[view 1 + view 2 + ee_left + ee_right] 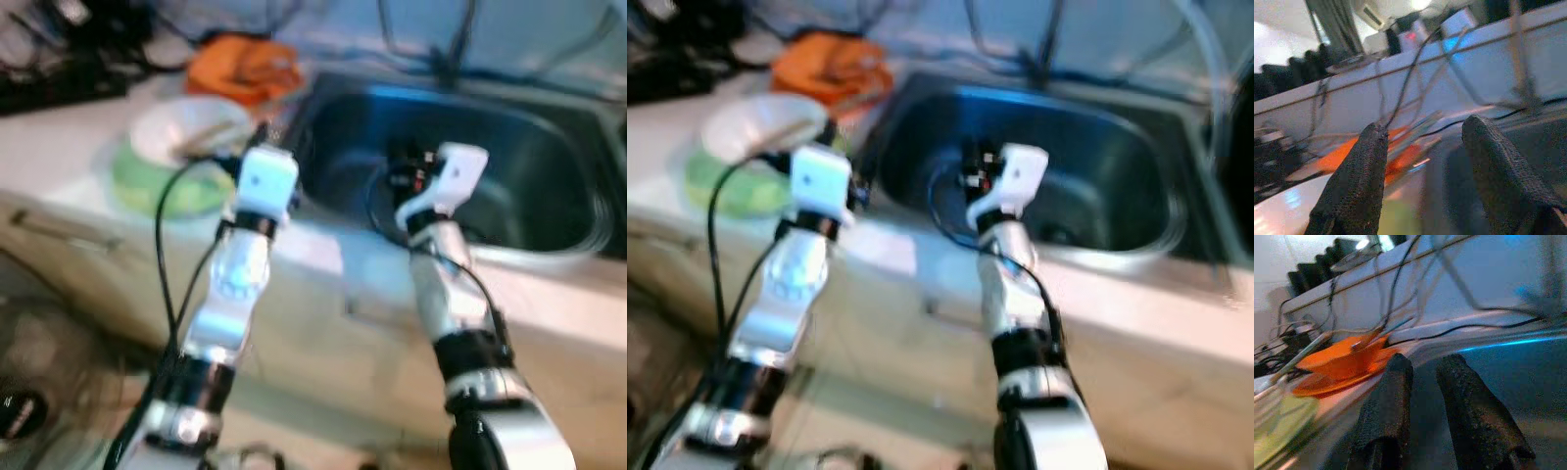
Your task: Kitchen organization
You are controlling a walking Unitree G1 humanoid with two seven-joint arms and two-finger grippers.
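Presently both arms reach forward at the tabletop (59,147) edge, judged an approach before any pick; left claw (1422,176) spread wide, empty, near the bowl (181,127) on green plates (147,186); right claw (1422,406) narrowly parted, empty, over the sink (549,166); orange dish (245,67) lies behind.

You have one steel sink (549,211) set into one pale counter (323,250). Beside it on the counter sit one stack of bowls (181,147), white over green, though you cannot count them through the blur, and one orange thing (245,67). Two arms reach forward, so two grippers: left (1422,161) and right (1422,382).
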